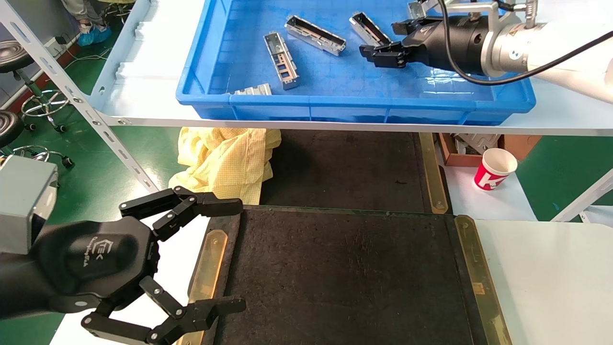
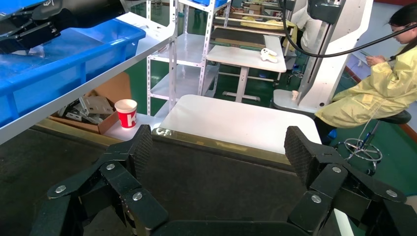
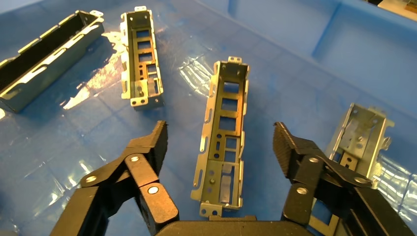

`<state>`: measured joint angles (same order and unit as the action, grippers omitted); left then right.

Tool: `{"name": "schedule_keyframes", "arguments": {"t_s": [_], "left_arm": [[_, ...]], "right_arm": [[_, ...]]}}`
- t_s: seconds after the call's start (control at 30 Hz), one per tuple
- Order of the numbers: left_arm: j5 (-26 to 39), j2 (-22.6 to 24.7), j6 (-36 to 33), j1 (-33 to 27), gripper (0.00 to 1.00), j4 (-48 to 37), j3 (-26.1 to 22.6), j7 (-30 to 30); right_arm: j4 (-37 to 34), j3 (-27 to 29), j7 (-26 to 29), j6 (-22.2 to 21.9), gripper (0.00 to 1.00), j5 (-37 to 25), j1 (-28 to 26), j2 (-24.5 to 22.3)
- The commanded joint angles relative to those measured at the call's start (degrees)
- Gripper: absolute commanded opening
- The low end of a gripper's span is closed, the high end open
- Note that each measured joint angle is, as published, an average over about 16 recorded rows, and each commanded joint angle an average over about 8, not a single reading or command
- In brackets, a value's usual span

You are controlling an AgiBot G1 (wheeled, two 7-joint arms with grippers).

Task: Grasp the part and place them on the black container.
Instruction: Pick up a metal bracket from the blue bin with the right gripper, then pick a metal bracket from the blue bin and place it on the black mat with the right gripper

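Observation:
Several silver-grey parts lie in the blue bin [image 1: 268, 103] on the shelf. My right gripper [image 1: 378, 38] is open and hovers over one part [image 1: 368, 28]. In the right wrist view that part [image 3: 222, 137] lies lengthwise on the bin floor between the spread fingers of the right gripper [image 3: 220, 135], touching neither. Other parts lie nearby [image 3: 141, 59] [image 3: 359, 137]. The black container [image 1: 345, 278] lies empty at the front. My left gripper [image 1: 239, 255] is open and empty over its left edge. In the left wrist view the left gripper [image 2: 219, 140] is above the container's felt [image 2: 206, 182].
A yellow cloth [image 1: 225, 163] lies under the shelf by a second black tray [image 1: 345, 167]. A red-and-white paper cup [image 1: 495, 168] and a cardboard box [image 1: 479, 143] sit at the right. A white table [image 1: 546, 268] adjoins the container. A person in yellow [image 2: 373, 93] sits beyond.

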<state>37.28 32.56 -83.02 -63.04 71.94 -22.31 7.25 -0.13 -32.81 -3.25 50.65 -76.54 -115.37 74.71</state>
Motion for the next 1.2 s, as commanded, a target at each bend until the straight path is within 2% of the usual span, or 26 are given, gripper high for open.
{"name": "schedule_keyframes", "arguments": {"t_s": [0.03,0.53,0.8,1.0,1.2], "left_arm": [[0.0,0.0,0.0,0.0,1.00,0.0,0.0,0.0],[0.0,0.0,0.0,0.0,1.00,0.0,0.0,0.0],[0.0,0.0,0.0,0.0,1.00,0.0,0.0,0.0],[0.0,0.0,0.0,0.0,1.00,0.0,0.0,0.0],[0.0,0.0,0.0,0.0,1.00,0.0,0.0,0.0]], "right_arm": [[0.0,0.0,0.0,-0.2,0.00,0.0,0.2,0.0],[0.4,0.5,0.1,0.4,0.00,0.7,0.2,-0.7],[1.0,1.3,-0.1,3.4,0.00,1.8,-1.3,-2.5],[2.2,1.6,-0.8,11.1,0.00,2.3,-3.3,-5.6],[3.8,1.3,-1.9,25.4,0.00,2.2,-5.0,-9.6]]}}
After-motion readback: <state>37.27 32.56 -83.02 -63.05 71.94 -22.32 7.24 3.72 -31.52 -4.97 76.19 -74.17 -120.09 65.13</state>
